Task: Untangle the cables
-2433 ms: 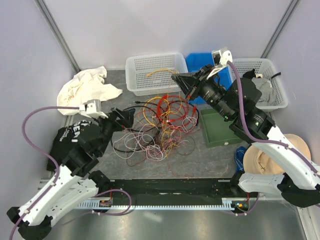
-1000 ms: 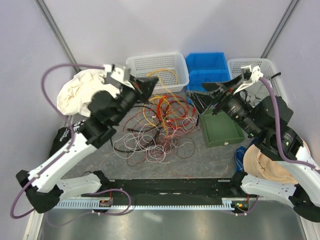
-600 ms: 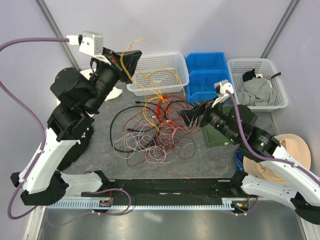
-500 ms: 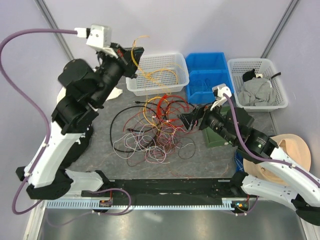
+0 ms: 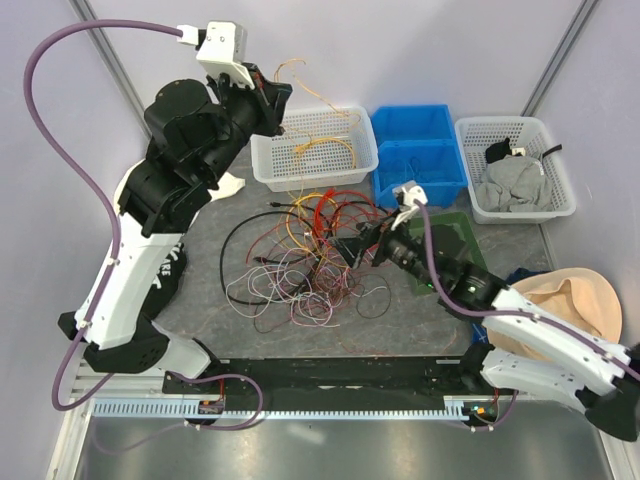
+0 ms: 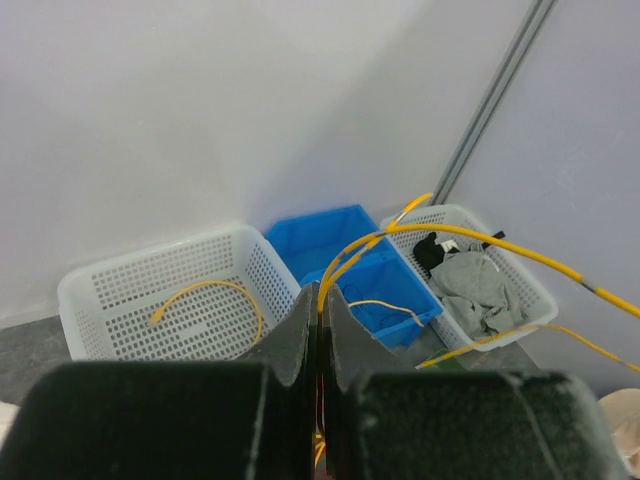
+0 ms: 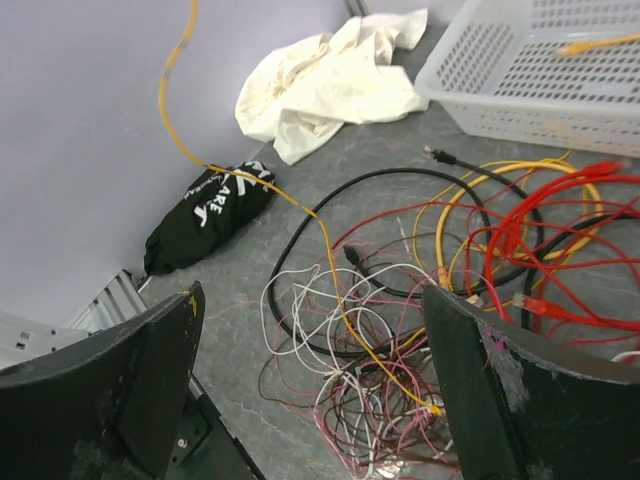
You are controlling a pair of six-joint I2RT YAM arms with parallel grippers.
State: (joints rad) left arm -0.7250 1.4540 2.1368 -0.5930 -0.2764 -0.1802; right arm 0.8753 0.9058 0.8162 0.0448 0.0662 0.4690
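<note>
The cables [image 5: 310,255] lie in a loose tangle of red, yellow, white, pink and black wire on the grey table. My left gripper [image 5: 272,100] is raised high above the white basket and is shut on a yellow cable [image 6: 370,245], which arcs out past its tips [image 6: 320,300]. That yellow cable [image 7: 330,260] hangs slack down into the tangle [image 7: 420,400]. Well above the tangle's right side, my right gripper [image 5: 355,248] stands open. Between its wide fingers [image 7: 130,390] I see white and pink loops, untouched.
A white basket [image 5: 315,150] at the back holds one yellow cable. Right of it stand a blue bin [image 5: 420,150] and a basket with grey cloth [image 5: 515,170]. A green tray [image 5: 455,250], a hat [image 5: 570,300], a black bag [image 7: 205,215] and a white cloth [image 7: 330,80] ring the tangle.
My left arm has lifted higher, pulling the yellow cable up out of the tangle. My right arm has dropped down toward the tangle's edge.
</note>
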